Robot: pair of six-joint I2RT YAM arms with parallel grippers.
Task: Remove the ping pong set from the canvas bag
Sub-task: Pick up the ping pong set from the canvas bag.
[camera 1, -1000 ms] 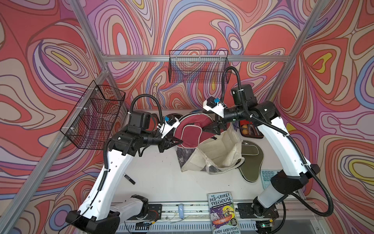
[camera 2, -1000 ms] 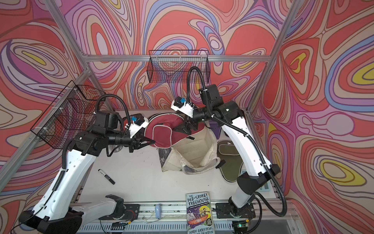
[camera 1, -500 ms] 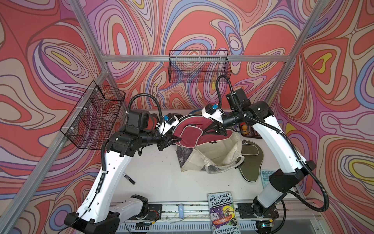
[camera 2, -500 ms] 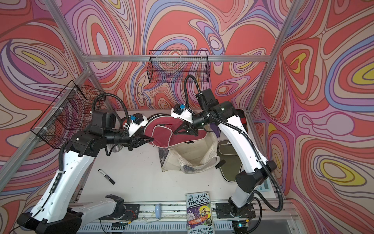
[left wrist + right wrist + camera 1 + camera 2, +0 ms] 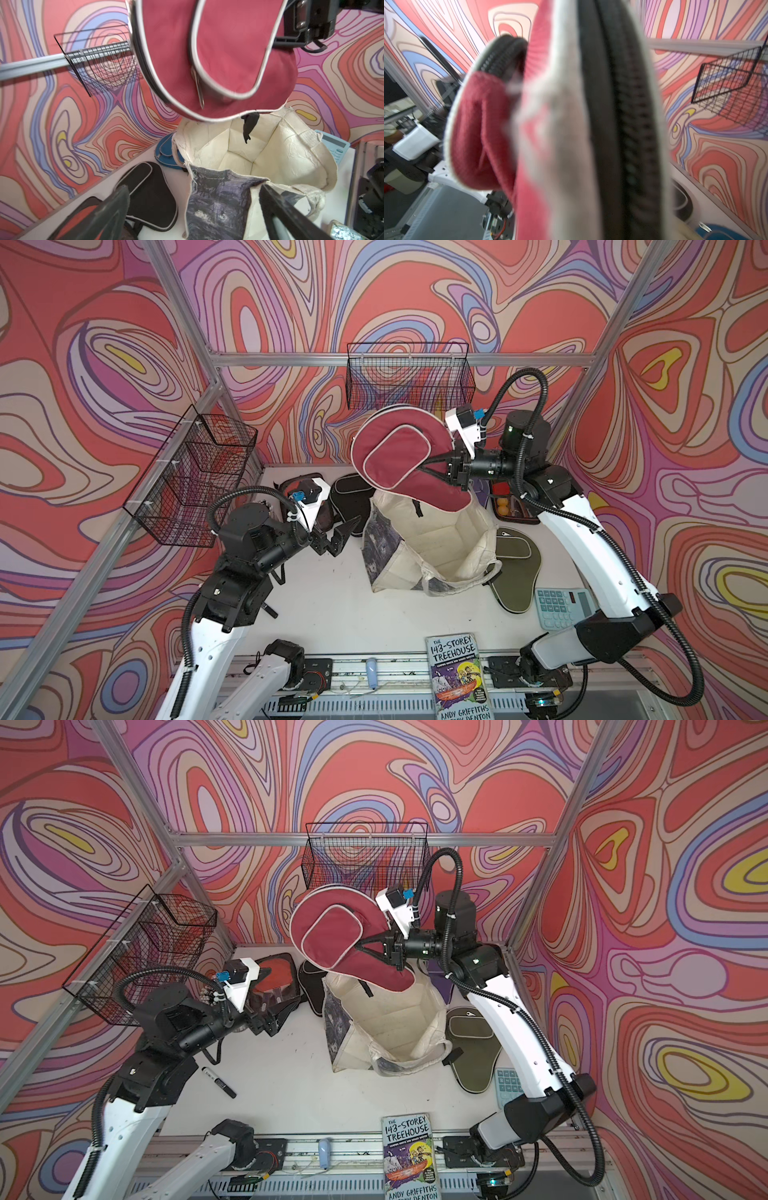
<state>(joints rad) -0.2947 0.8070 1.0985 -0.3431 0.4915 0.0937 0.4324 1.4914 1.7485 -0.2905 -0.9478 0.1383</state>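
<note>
A maroon paddle-shaped zip cover (image 5: 399, 456) of the ping pong set hangs in the air above the mouth of the cream canvas bag (image 5: 453, 531). My right gripper (image 5: 432, 466) is shut on its edge; in the right wrist view the maroon cover (image 5: 550, 145) fills the picture and hides the fingertips. My left gripper (image 5: 341, 536) stands open and holds nothing, left of the bag, apart from it. The left wrist view shows the bag's dark printed panel (image 5: 218, 199) between its fingers (image 5: 116, 212) and a bare cream interior.
An olive cover (image 5: 515, 568), a black cover (image 5: 349, 499), a blue cover (image 5: 166, 153) and two cases (image 5: 276, 977) (image 5: 505, 506) lie around the bag. A calculator (image 5: 561, 608), a book (image 5: 457, 676), a marker (image 5: 218, 1081) and wire baskets (image 5: 195, 477) (image 5: 409, 377) are also here.
The left gripper let go of the maroon cover, opened and drew back to the left. The right gripper shut on the cover and lifted it higher above the bag.
</note>
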